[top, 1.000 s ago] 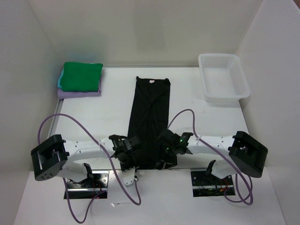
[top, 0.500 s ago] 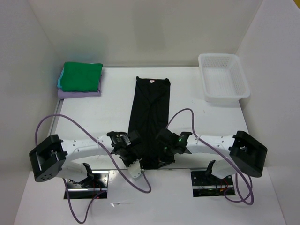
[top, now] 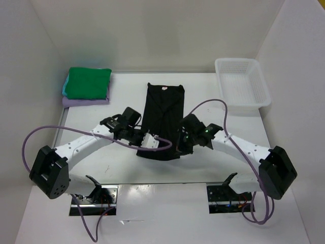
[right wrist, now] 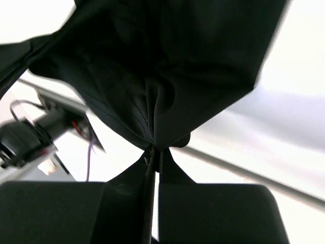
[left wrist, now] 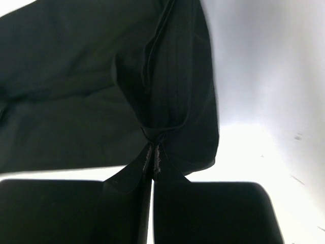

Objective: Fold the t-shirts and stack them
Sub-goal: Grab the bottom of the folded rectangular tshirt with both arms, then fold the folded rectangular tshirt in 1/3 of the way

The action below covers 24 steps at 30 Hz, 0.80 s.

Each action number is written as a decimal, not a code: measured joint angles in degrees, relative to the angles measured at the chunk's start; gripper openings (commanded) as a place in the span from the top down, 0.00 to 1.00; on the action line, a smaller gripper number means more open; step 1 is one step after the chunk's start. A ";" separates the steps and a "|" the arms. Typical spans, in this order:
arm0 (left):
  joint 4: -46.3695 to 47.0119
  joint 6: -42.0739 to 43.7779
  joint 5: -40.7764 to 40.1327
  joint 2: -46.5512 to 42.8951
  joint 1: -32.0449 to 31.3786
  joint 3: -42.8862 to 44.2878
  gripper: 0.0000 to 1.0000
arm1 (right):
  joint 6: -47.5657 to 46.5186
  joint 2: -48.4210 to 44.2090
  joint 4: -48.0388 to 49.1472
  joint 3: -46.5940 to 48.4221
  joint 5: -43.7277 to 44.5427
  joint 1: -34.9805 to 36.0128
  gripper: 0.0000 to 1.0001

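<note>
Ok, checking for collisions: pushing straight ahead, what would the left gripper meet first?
The left gripper, shut on the black t-shirt, would probably just meet more of that cloth; depth unclear.

No legible text, brand, number or sign in any view. The neck label point(top: 164, 88) on the black shirt point(top: 163, 109) is too small to read.

The black shirt point(top: 162, 109) was plain, with a small pink label point(top: 164, 88) at its collar. The green shirt point(top: 89, 83), turquoise shirt point(top: 65, 87) and lavender shirt point(top: 86, 101) were each plain and unpatterned. The bin point(top: 242, 84) was white, with a lattice pattern. The table point(top: 213, 86) was white. The left arm point(top: 81, 146) and right arm point(top: 244, 149) were white with black joints. Their cables point(top: 213, 100) were purple.
</note>
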 measured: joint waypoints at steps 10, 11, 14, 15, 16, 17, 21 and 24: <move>10.49 -7.41 -0.52 9.64 6.82 7.82 1.00 | -12.68 13.40 -2.03 12.39 -3.56 -14.69 1.00; 11.52 -7.56 -0.85 10.64 7.23 8.41 1.00 | -13.49 14.64 -1.99 13.31 -3.98 -15.47 1.00; 14.36 -8.44 -1.33 13.75 7.89 10.01 1.00 | -15.41 17.05 -2.01 14.99 -5.11 -18.34 1.00; 15.23 -8.72 -1.46 14.56 7.98 10.34 1.00 | -16.02 17.88 -2.08 15.69 -5.51 -19.17 1.00; 16.15 -8.85 -1.68 15.43 8.00 10.67 1.00 | -16.59 18.91 -2.16 16.72 -5.77 -19.85 1.00; 16.83 -8.90 -1.97 16.24 8.09 11.02 1.00 | -17.35 20.20 -2.08 17.97 -5.97 -20.46 1.00; 19.85 -8.96 -3.48 19.15 8.46 12.07 1.00 | -19.93 25.92 -1.99 22.95 -7.02 -21.64 1.00; 21.73 -9.18 -4.52 21.05 8.94 12.63 1.00 | -21.31 29.03 -1.97 24.63 -7.61 -22.58 1.00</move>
